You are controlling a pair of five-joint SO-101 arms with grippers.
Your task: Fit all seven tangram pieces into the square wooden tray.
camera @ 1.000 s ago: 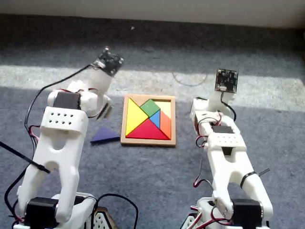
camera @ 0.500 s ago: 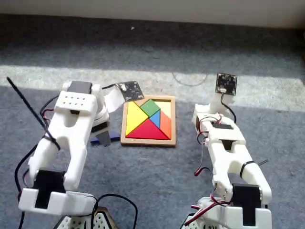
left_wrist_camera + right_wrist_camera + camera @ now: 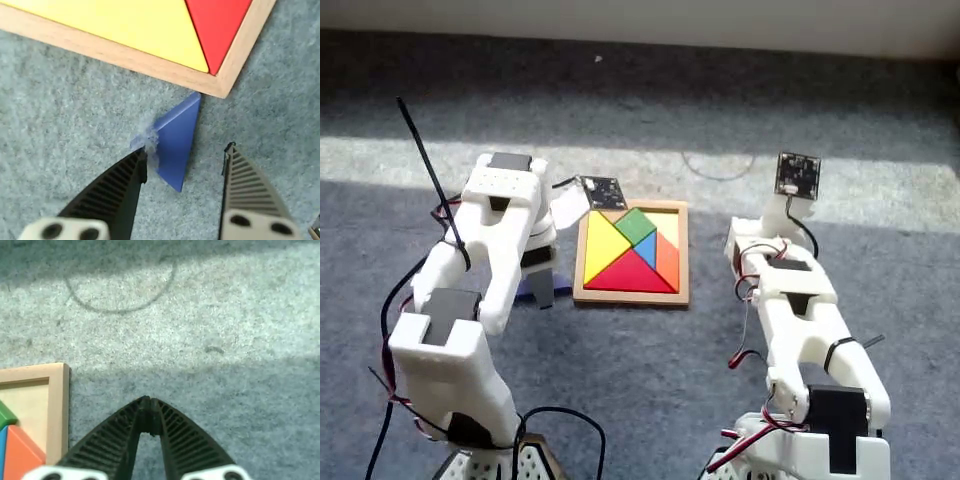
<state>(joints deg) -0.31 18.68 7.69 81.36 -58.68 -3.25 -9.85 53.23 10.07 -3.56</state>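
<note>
Left arm (image 3: pixel 485 260): my left jaws are released and hang low over the grey carpeted bench (image 3: pixel 620 380), just off the near left corner of the square wooden tray (image 3: pixel 631 296). They straddle a loose blue triangle (image 3: pixel 175 145), which lies flat on the carpet outside the tray (image 3: pixel 100 50). One finger (image 3: pixel 120 190) has its tip against one edge of the triangle, where a tuft of fluff clings. The other finger (image 3: pixel 245 185) stands apart from the opposite edge. One point of the triangle reaches the tray's outer rim beside the corner; I cannot tell whether it touches. From above, the blue triangle (image 3: pixel 527 292) is mostly hidden under my left jaws.

Right arm (image 3: pixel 800 320): my right jaws are clenched with nothing between the fingers (image 3: pixel 120 435). They sit over bare carpet to the right of the tray's far right corner (image 3: pixel 59 410), well apart from the loose piece.

Tray contents: a large yellow triangle (image 3: pixel 602 250) on the left, a large red triangle (image 3: pixel 632 272) along the near side, a green square (image 3: pixel 636 226) at the far middle, a small blue triangle (image 3: pixel 645 248) at the centre, and an orange piece (image 3: pixel 666 258) on the right. The far right corner shows bare wood.

A faint ring mark (image 3: pixel 720 165) lies on the carpet beyond the tray.
</note>
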